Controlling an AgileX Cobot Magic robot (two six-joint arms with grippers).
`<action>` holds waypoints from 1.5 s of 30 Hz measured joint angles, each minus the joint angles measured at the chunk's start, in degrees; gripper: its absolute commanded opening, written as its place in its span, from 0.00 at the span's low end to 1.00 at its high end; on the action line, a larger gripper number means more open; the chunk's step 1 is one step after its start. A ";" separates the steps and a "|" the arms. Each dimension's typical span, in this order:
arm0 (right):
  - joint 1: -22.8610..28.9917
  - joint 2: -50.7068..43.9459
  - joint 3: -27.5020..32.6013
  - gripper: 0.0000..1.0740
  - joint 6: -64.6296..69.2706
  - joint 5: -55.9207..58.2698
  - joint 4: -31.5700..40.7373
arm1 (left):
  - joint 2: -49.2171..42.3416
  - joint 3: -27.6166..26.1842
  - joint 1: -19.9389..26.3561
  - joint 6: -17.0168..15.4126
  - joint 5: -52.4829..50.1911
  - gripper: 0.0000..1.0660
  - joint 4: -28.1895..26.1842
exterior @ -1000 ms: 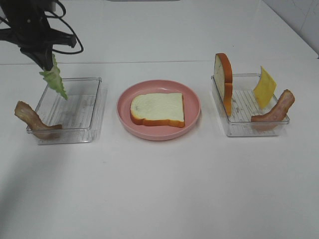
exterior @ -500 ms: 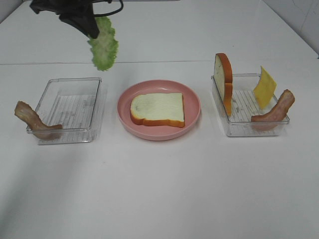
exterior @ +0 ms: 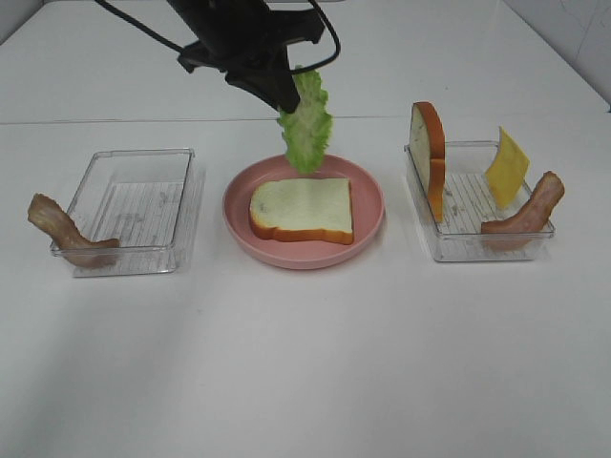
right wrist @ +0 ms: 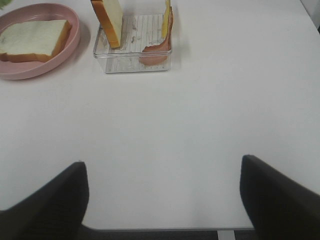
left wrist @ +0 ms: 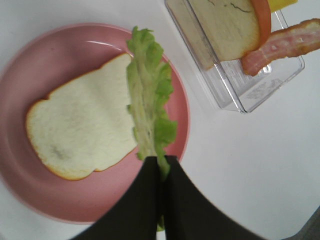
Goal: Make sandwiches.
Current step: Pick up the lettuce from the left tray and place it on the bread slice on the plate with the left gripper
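Your left arm point(exterior: 224, 33) reaches in from the far side above the middle. Its claw point(exterior: 284, 100) is angled downward, jaws pinched tight on a lettuce leaf point(exterior: 305, 129). Your right claw point(right wrist: 162, 162) hangs with both fingers point(right wrist: 50, 200) spread wide, gripping nothing.

From high up we overlook the whole table point(exterior: 305, 363). Our left wrist view looks down, close on the pink plate point(left wrist: 75, 200); our right wrist view, farther back, shares that plate and a clear tray point(right wrist: 132, 65).
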 measured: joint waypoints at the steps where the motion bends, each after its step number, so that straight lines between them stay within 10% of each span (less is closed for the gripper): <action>1: 0.00 0.00 0.00 0.74 0.00 0.00 0.00 | 1.38 0.00 -0.46 0.17 -0.23 0.00 -1.32; 21: 0.00 0.00 0.00 0.74 0.00 0.00 0.00 | 8.31 -1.03 -2.75 5.10 -2.69 0.00 -8.02; 45: 0.00 0.00 0.00 0.74 0.00 0.00 0.00 | 12.15 -1.26 -1.15 -2.06 -1.43 0.00 7.28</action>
